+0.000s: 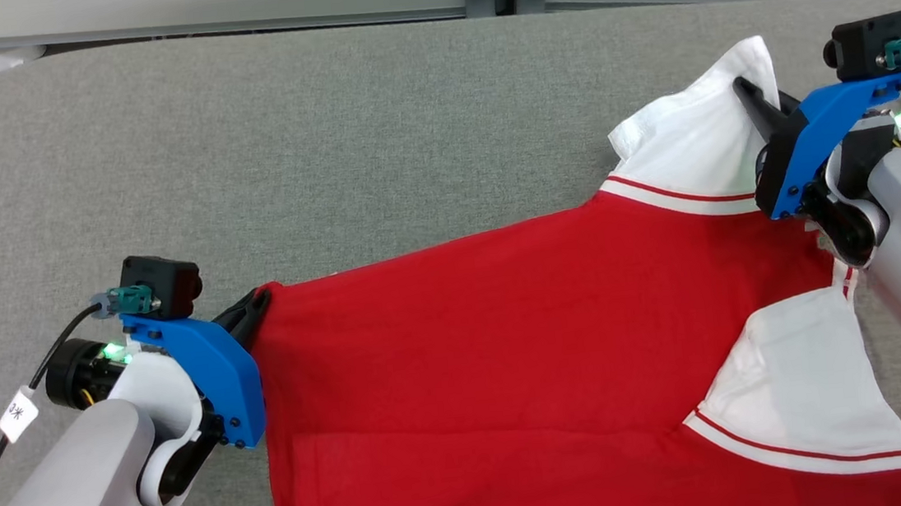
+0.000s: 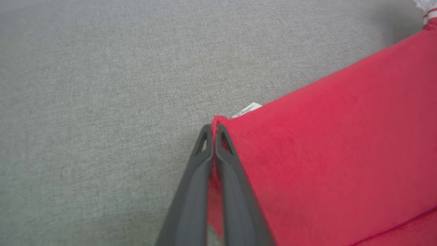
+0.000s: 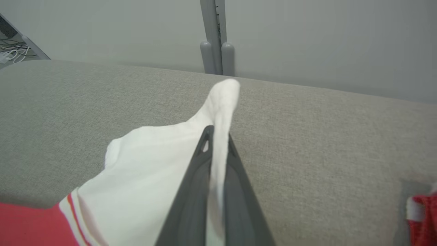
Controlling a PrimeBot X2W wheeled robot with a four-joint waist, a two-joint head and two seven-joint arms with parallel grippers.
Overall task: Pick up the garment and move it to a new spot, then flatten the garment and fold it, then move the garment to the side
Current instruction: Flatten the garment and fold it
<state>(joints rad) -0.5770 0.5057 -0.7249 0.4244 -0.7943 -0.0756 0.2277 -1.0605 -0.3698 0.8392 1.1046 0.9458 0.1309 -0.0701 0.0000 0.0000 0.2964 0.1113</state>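
One garment [image 1: 509, 346] lies at the lower right on the surface [image 1: 282, 137]. My left tool [image 1: 260, 298] is clamped on its red corner, and my right tool [image 1: 742, 86] on its white edge at the upper right.

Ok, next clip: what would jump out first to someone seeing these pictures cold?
A bright red garment with white sleeves spreads across the grey padded surface, filling the lower right of the head view. The left pincer is shut on its red corner at the left, and the right pincer is shut on a white sleeve at the upper right, the cloth drawn between them.
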